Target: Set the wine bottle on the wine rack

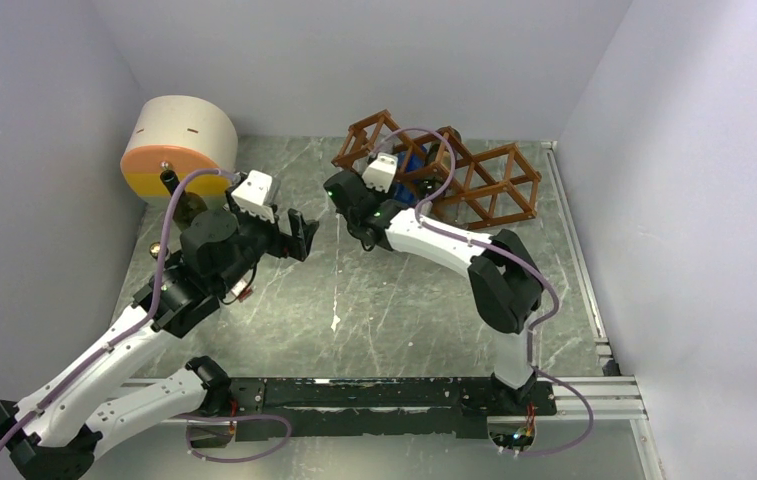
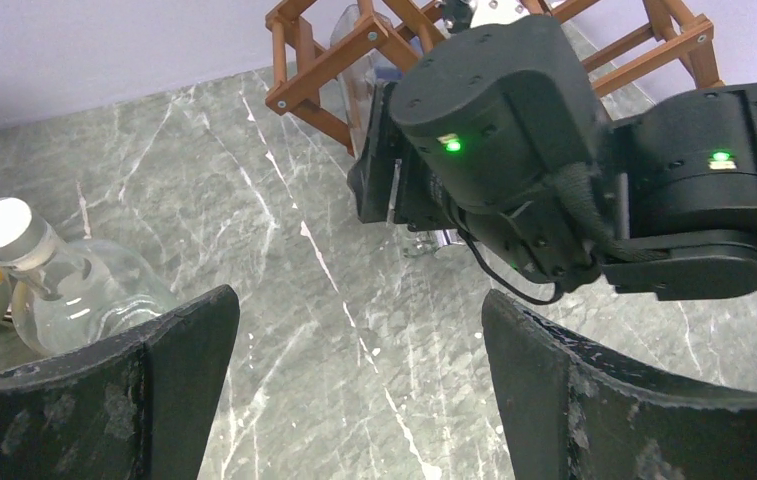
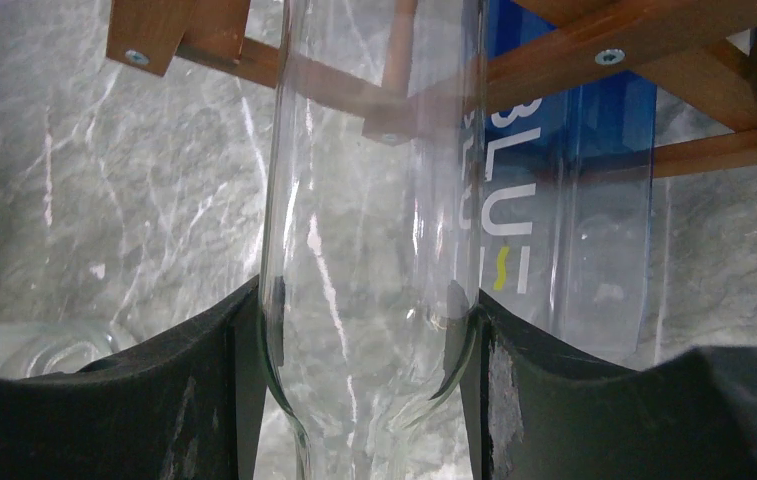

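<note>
wine bottle [image 3: 374,230] being gripped by right gripper [image 3: 364,340] at wine rack [image 3: 654,35], left gripper [image 2: 354,340] open; snagging through misalignment probably being risked.

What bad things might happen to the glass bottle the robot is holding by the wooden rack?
1. The clear bottle is smooth glass, and the right claw pinches it only where it starts to narrow. It might slip or tip.
2. It is close beside the blue-labelled bottle at the wine rack, so the two could knock together.
3. The rack's thin slats might catch the bottle as it goes in.
</note>
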Tool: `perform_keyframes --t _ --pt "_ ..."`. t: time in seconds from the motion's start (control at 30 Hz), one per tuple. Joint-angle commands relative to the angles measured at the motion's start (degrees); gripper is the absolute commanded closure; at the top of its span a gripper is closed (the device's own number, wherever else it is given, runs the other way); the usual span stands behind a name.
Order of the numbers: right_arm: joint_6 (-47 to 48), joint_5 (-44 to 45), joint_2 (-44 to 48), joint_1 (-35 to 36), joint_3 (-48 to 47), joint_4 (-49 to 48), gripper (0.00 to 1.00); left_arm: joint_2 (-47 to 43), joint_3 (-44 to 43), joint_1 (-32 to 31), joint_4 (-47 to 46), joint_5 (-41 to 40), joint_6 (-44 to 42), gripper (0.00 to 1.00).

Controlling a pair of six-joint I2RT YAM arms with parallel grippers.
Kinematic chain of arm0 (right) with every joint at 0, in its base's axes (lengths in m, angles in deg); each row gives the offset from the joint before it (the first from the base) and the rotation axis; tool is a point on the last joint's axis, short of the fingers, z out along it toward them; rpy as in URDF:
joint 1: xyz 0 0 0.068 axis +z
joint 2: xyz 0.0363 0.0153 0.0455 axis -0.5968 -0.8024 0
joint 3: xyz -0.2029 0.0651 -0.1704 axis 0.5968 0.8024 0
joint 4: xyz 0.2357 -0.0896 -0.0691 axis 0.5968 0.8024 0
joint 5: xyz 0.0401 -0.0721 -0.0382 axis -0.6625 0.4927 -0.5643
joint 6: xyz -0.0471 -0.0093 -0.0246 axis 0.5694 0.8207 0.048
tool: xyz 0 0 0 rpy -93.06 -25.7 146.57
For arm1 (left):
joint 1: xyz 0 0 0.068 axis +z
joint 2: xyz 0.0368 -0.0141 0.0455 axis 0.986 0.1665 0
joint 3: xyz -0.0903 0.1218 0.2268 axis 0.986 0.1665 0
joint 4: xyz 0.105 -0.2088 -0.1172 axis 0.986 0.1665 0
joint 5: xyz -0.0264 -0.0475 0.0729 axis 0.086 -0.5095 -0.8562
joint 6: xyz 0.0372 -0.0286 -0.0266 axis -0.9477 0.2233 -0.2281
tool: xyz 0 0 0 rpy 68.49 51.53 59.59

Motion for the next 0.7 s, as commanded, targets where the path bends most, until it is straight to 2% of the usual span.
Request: perform_keyframes --t 0.0,0.37,0.6,0.67 --pt "-2.64 10.9 -2.36 -0.71 -7.01 1.17 1.0 0.72 -3.99 -0.09 2.68 -1.05 -1.35 0.05" --pt "-3.14 14.48 -11.24 -1.2 -18.25 9.82 1.0 1.08 -8.39 -0.1 7.2 -4.6 -2.27 0.05" --pt "-2.6 10.04 -11.18 -3.23 -16.57 6.49 1.0 0.99 -8.92 -0.12 8.0 -3.81 -0.88 0.05" --pt "-1.26 8.45 -11.37 -3.83 -16.5 4.87 0.97 1.26 -9.11 -0.09 8.09 -3.69 -0.58 0.05"
